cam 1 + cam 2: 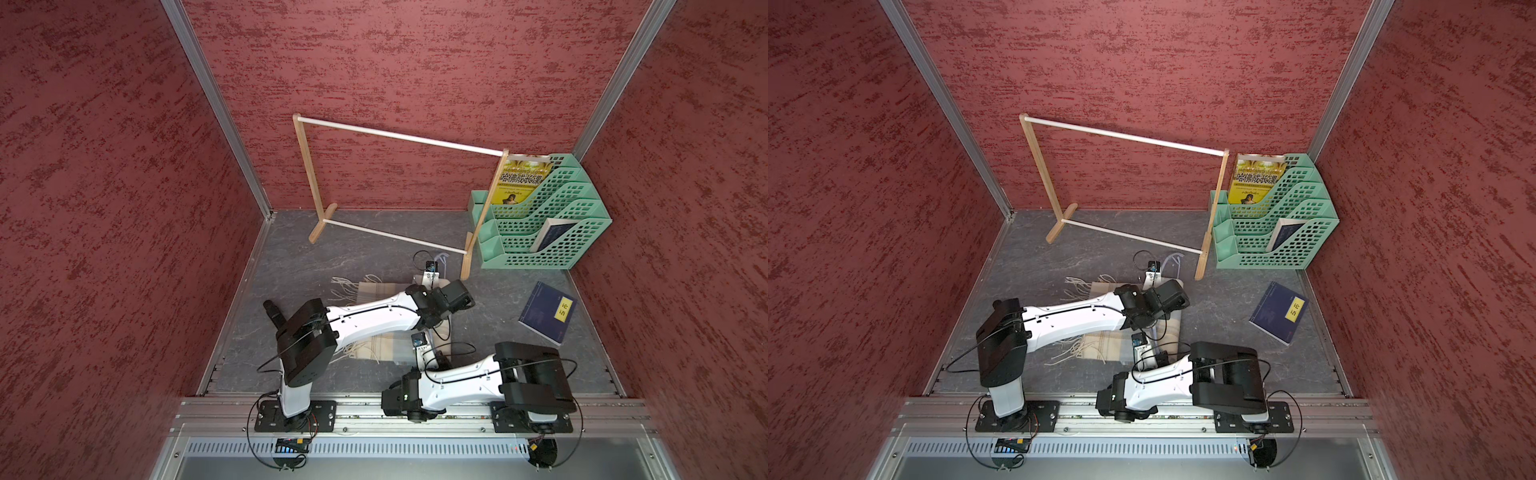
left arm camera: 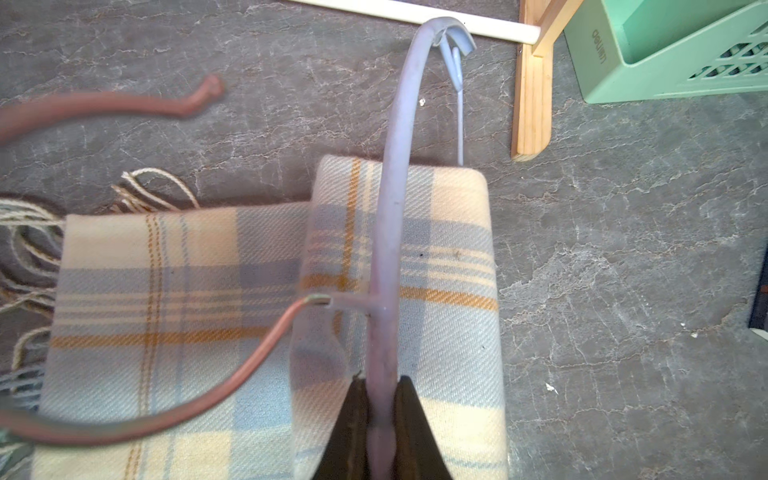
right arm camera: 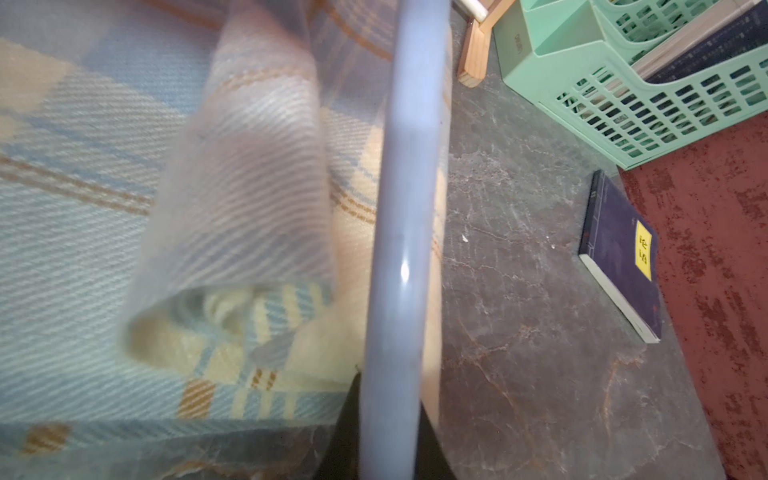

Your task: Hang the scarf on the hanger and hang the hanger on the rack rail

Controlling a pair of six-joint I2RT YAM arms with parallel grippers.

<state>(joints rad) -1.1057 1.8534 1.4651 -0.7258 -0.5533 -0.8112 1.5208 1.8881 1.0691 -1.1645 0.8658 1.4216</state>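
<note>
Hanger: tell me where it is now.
In the left wrist view the hanger runs over the folded scarf, clamped in the left tool, its far end near the foot of the wooden rack.

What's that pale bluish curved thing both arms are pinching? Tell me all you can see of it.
It is the hanger: a thin, pale blue, smooth plastic-looking frame with a curved upper arm. A reddish-brown wire hook leaves its neck. It seems to stand on edge over the plaid scarf, its thinner lower bar vanishing under the scarf's fold. The left fingers are shut on it near the neck; the right fingers clamp another stretch.
</note>
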